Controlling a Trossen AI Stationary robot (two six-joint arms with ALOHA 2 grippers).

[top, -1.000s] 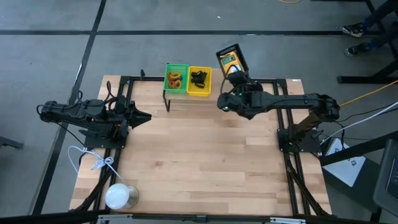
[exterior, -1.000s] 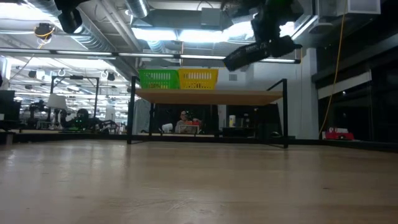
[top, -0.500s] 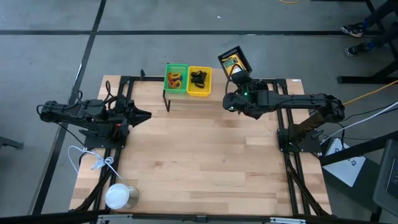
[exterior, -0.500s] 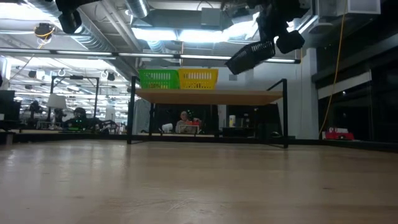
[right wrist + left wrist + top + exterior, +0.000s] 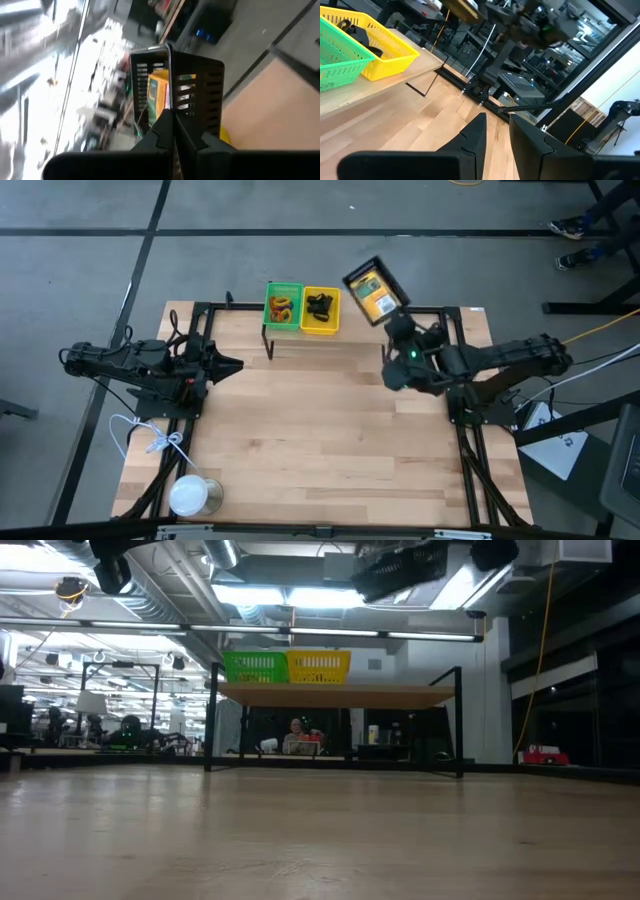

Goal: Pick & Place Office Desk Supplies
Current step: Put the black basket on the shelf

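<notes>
The right gripper (image 5: 393,320) was clamped on the black mesh tray (image 5: 374,290) midair, printed boxes (image 5: 158,93) inside; left gripper (image 5: 232,365) sat slightly open, empty.

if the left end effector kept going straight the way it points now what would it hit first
Probably nothing on the table. The left end effector points right across bare wood, in front of the shelf holding the green tray and yellow tray. Farther on comes the right arm, though its height is unclear.
</notes>
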